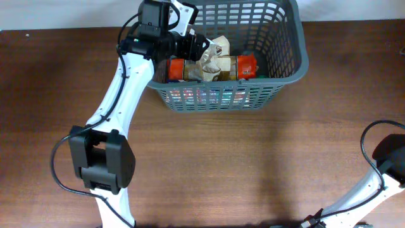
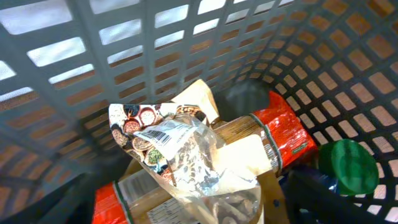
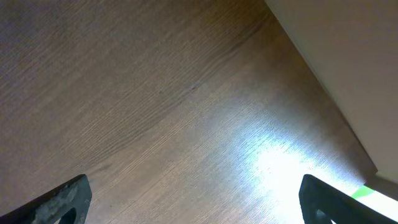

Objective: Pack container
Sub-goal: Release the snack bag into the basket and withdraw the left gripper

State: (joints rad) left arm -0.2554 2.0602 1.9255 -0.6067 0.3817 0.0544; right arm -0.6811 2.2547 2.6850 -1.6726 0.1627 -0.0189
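The container [image 1: 302, 50], a dark grey lattice basket, stands at the table's far middle. Inside it lie a clear packet with a printed top [image 2: 186, 155], a long brown packet with red ends [image 2: 289, 134] and a green round item [image 2: 351, 165]. My left gripper [image 1: 201, 45] reaches into the basket from its left rim. In the left wrist view the left gripper [image 2: 186, 208] is open, its dark fingers [image 2: 323, 199] wide apart on either side of the clear packet, which rests on the pile. My right gripper [image 3: 196, 208] is open over bare wood, holding nothing.
The basket wall [image 2: 124, 74] is beside the left gripper. The right arm [image 1: 389, 158] sits at the table's near right corner. A pale wall edge [image 3: 348, 74] runs along the table's side near the right gripper.
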